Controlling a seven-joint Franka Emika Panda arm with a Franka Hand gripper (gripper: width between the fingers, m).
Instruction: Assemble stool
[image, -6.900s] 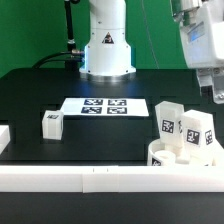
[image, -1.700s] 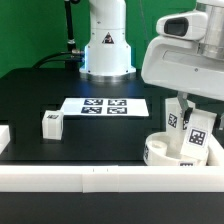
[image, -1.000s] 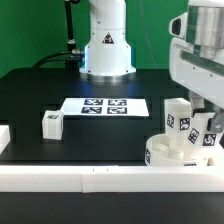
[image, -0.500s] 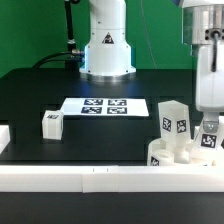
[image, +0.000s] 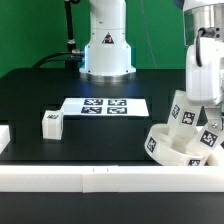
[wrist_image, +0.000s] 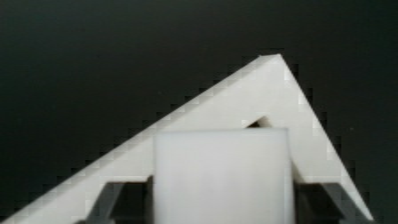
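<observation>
The round white seat disc (image: 178, 152) sits tilted at the exterior view's right front, against the front border bar. Two tagged legs stand in it: one (image: 183, 108) toward the exterior view's left and one (image: 212, 136) on the right. My gripper (image: 209, 116) comes down from above and is shut on the right leg. In the wrist view that leg (wrist_image: 222, 165) fills the space between my fingers (wrist_image: 118, 200), with my gripper (wrist_image: 222, 208) around it and a white wedge behind. A third leg (image: 52, 123) lies loose on the table at the left.
The marker board (image: 105, 106) lies mid-table in front of the robot base (image: 107, 45). A long white border bar (image: 100, 178) runs along the front edge, with a short white piece (image: 4, 136) at the far left.
The gripper has dropped onto the right leg, and the seat with both legs has tipped over toward the exterior view's right. The loose leg has not moved.
</observation>
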